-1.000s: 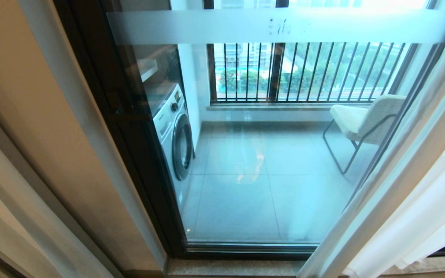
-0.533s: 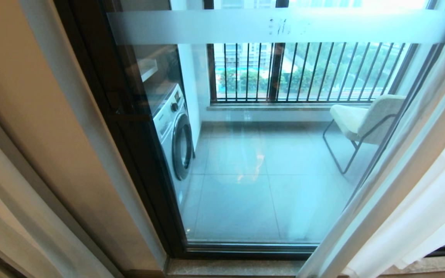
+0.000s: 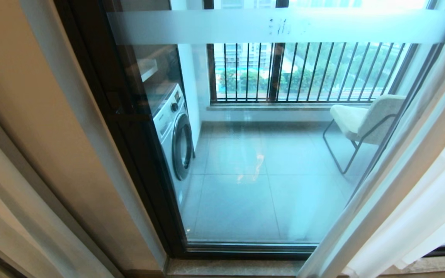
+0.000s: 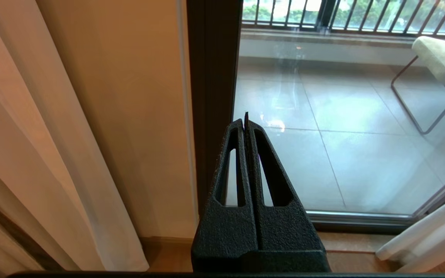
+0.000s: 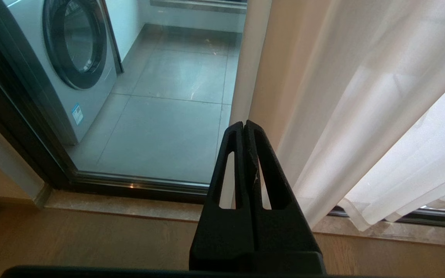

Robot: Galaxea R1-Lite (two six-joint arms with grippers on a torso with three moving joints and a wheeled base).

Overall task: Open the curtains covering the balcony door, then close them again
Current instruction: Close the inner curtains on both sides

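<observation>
Curtains: the sheer white curtains hang parted, the left panel (image 4: 91, 200) gathered at the left of the balcony door (image 3: 261, 162), the right panel (image 5: 381, 127) gathered at its right, both running floor to top in long vertical folds.
Door: glass uncovered between them; washing machine (image 3: 176, 143) and chair (image 3: 365, 119) show through.
My left end effector (image 4: 245, 119): pressed shut, empty, low before the door frame, left panel to its outer side.
My right end effector (image 5: 244, 125): pressed shut, empty, its tip just beside the right panel's inner edge.
Nearer arm: I judge the right, for drawing its panel back across.
</observation>
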